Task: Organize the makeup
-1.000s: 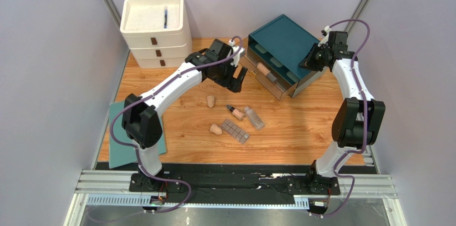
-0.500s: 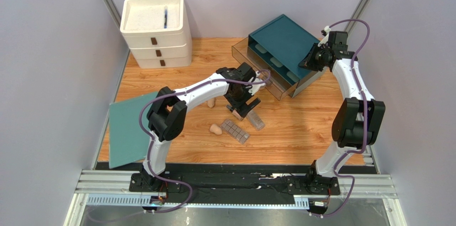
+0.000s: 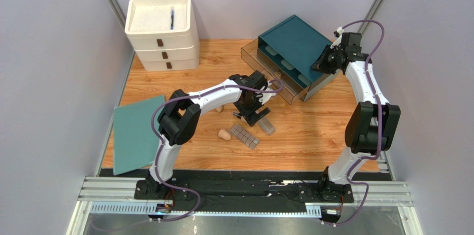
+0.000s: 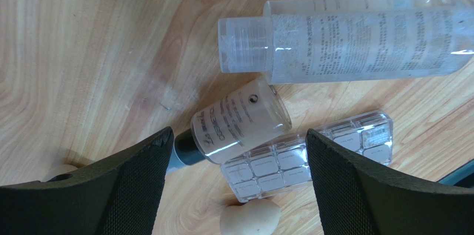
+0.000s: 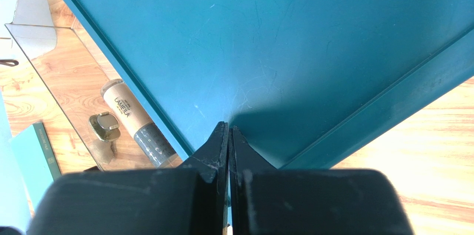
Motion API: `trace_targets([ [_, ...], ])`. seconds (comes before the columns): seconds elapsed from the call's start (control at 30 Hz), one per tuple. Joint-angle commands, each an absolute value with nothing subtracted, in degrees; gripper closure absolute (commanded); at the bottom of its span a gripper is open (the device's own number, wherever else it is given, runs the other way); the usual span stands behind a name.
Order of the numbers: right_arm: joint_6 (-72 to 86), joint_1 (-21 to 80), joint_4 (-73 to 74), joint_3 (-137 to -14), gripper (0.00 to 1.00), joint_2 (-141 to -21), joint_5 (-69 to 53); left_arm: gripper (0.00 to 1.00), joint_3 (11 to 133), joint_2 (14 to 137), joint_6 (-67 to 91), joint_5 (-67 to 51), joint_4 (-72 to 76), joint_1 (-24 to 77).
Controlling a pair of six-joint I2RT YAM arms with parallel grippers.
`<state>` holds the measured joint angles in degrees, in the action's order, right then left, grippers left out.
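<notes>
My left gripper (image 4: 239,136) hangs open just above the table, its fingers (image 4: 133,174) standing either side of the black-capped dropper bottle (image 4: 239,118) without touching it. The clear bottle (image 4: 356,37) lies just beyond it, and the gridded palette (image 4: 311,154) and a beige sponge (image 4: 249,219) lie nearer. A second sponge (image 4: 58,171) peeks out by the left finger. From above, the left gripper (image 3: 248,114) covers the dropper bottle. My right gripper (image 5: 229,130) is shut and empty over the teal drawer unit's top (image 5: 267,40). The beige tube (image 5: 131,118) lies in the open clear drawer.
The teal drawer unit (image 3: 295,43) stands at the back right with its clear drawer (image 3: 261,62) pulled out. A white stacked drawer unit (image 3: 162,32) sits at the back left. A flat teal sheet (image 3: 133,135) overhangs the table's left edge.
My left arm swung from the open drawer down to the items in the middle and now sits over the dropper bottle. The right arm has not moved.
</notes>
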<state>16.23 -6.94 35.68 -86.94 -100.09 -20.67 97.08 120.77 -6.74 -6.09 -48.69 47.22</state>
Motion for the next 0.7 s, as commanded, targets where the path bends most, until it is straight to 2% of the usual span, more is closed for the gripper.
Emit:
trace_targets([
  [0.0,14.1,-6.8,43.2,-84.0,1.0,-101.8,-17.4,0.08,95.7,121.3,-7.9,-5.1,-47.7,47.6],
  [0.23,14.2,-6.8,43.4,-84.0,1.0,-101.7,-17.6,0.11,94.2,122.2,-7.5,-1.9,-47.2,48.3],
  [0.37,14.1,-6.8,43.5,-83.8,1.0,-101.5,-17.7,0.23,92.8,122.2,-7.6,-0.1,-47.3,48.3],
  [0.47,14.2,-6.8,43.5,-83.8,1.0,-101.4,-17.8,0.47,92.8,122.7,-7.6,-0.1,-47.6,48.3],
  [0.5,14.3,-6.8,43.4,-83.8,1.0,-101.4,-17.8,0.62,93.1,123.1,-7.4,-0.1,-47.9,48.3],
  [0.57,14.4,-6.8,43.4,-83.8,1.0,-101.3,-17.8,0.77,93.8,123.7,-6.9,-0.1,-49.0,48.3],
  [0.6,14.3,-6.8,43.4,-83.8,1.0,-101.3,-17.8,0.89,94.1,124.5,-6.8,-0.8,-49.3,48.3],
  [0.67,14.3,-6.8,43.4,-83.9,1.0,-101.3,-17.9,0.94,94.8,125.0,-5.9,-0.8,-49.8,48.3],
])
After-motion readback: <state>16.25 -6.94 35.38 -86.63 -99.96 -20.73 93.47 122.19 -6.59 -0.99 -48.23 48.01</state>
